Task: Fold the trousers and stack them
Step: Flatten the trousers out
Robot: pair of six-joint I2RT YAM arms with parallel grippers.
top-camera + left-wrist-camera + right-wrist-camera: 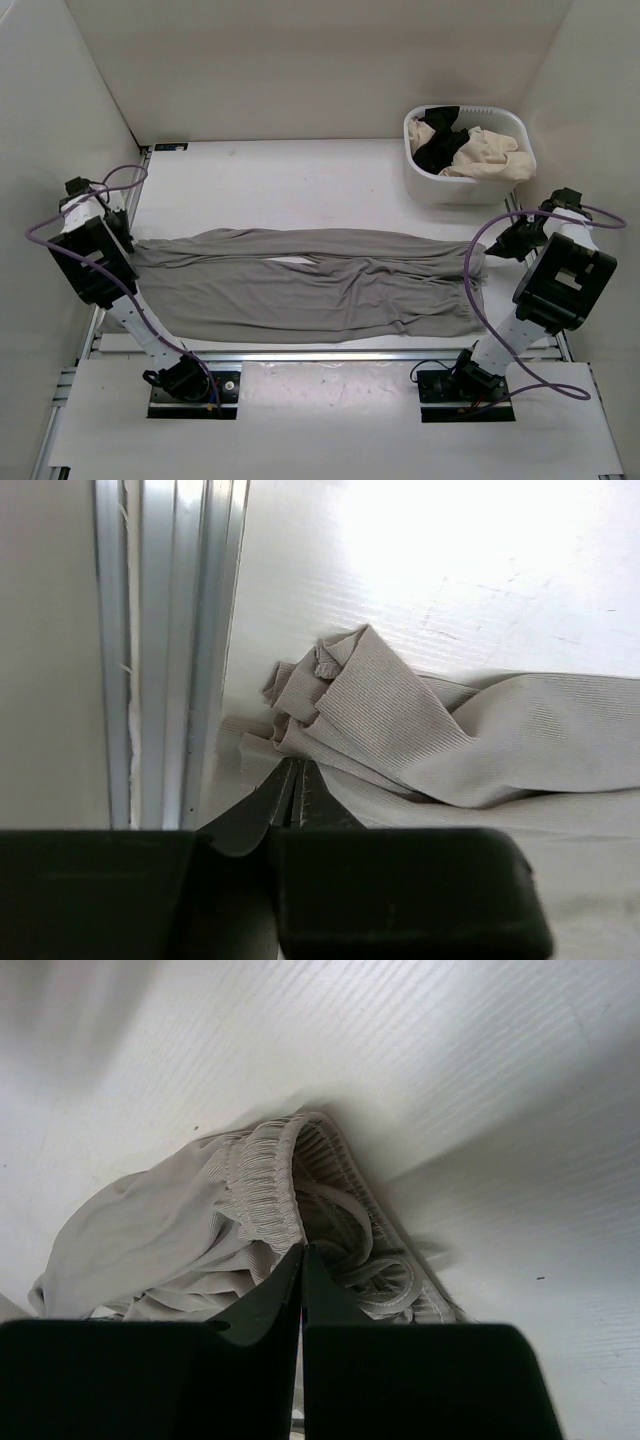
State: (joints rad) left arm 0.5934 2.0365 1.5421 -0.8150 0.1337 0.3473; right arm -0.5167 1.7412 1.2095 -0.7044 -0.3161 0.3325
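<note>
Across the table (300, 180), trousers (310, 285) stretch side to side: left gripper (292, 770) clamped on the cuffs (335, 695), right gripper (302, 1252) clamped on the waistband (268, 1185), one per end.

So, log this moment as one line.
left gripper: shut on mid-grey soft-fabric trousers, cuff end | right gripper: shut on waistband | trousers: spread flat

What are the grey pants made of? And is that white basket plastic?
The trousers look like soft, matte knit cloth. Fine ribs show at the cuff, and the waistband is gathered like elastic. It may be cotton jersey, but the fibre cannot be told. The basket has a smooth, stiff white wall, so it is probably plastic.
</note>
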